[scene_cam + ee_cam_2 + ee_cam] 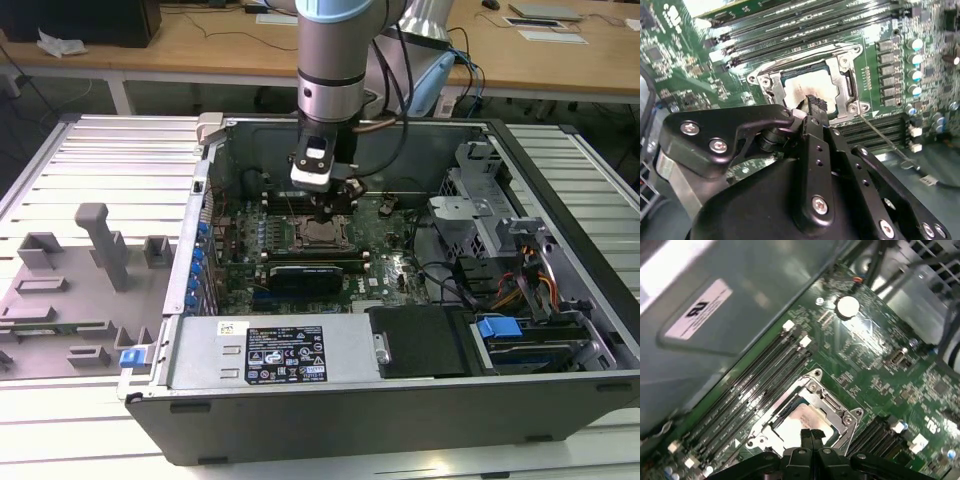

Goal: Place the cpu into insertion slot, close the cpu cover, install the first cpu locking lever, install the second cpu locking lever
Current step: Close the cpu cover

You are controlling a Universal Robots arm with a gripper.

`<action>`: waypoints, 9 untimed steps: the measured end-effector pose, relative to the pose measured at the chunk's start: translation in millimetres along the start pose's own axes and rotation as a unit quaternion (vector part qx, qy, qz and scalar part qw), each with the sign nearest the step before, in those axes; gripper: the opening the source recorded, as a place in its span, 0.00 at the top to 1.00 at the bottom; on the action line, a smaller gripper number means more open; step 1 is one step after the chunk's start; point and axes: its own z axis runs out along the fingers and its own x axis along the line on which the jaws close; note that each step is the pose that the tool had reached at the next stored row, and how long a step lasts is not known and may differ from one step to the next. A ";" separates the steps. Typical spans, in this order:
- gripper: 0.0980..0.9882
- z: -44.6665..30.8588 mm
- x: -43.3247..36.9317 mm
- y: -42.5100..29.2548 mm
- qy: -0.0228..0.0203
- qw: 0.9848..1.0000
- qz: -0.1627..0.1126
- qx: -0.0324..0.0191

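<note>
Tool (810, 432) pinched closed (empty), tips hiding part of cpu (796, 417), seemingly seated.

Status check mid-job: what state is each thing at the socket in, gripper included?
gripper: shut, tips at the top of the cpu.
cpu: seated flat in the insertion slot.
insertion slot: occupied by the cpu.
cpu cover: lying flat around the cpu, looks closed.
locking lever: free, looks raised.
computer case: open, side panel off.
</note>
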 end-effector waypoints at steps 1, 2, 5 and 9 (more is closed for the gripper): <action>0.99 0.0 0.0 0.0 0.000 1.000 -0.014 0.000; 0.99 0.0 0.0 0.0 0.000 1.000 -0.024 0.000; 0.99 0.0 0.0 0.0 0.001 0.998 -0.067 -0.001; 0.99 0.0 0.0 0.0 0.001 0.993 -0.119 -0.002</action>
